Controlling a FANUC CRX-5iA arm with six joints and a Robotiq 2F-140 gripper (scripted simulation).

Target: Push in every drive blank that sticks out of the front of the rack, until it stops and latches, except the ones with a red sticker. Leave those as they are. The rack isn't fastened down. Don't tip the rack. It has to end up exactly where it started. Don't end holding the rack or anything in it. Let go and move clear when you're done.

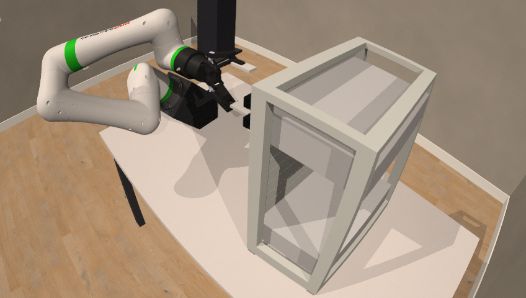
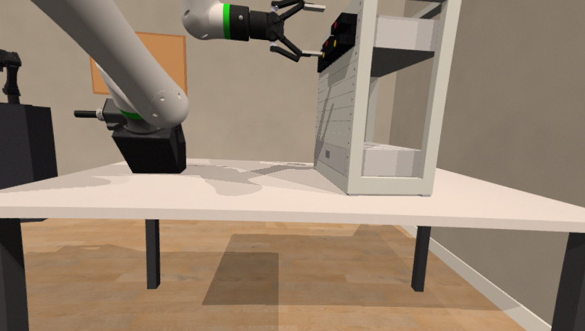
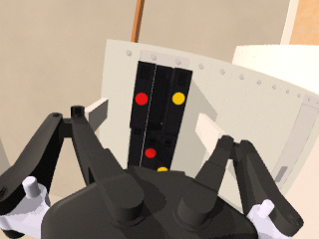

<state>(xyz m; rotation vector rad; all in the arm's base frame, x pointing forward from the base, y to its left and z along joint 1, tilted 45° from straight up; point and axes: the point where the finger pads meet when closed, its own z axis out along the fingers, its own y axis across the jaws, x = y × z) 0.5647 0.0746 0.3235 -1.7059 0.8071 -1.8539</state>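
The pale grey rack (image 1: 332, 147) stands on the white table (image 2: 287, 192); it also shows in the side view (image 2: 381, 98). Black drive blanks (image 2: 334, 41) stick out at the top of its front. They also show in the overhead view (image 1: 246, 110) and the wrist view (image 3: 159, 119). Two carry red stickers (image 3: 142, 99) (image 3: 151, 153) and two carry yellow ones (image 3: 178, 99) (image 3: 162, 169). My gripper (image 2: 315, 29) is open and empty, level with the blanks, just in front of them. Its fingers spread above and below them (image 3: 150, 119). The lower fingertip is very near a yellow-marked blank (image 2: 323, 53); I cannot tell if they touch.
The arm's black base (image 2: 150, 149) sits on the table's left side. A dark column (image 1: 216, 23) stands behind the arm. The rack's lower front is covered by flush grey panels (image 2: 330, 123). A black cabinet (image 2: 24, 139) stands at the far left.
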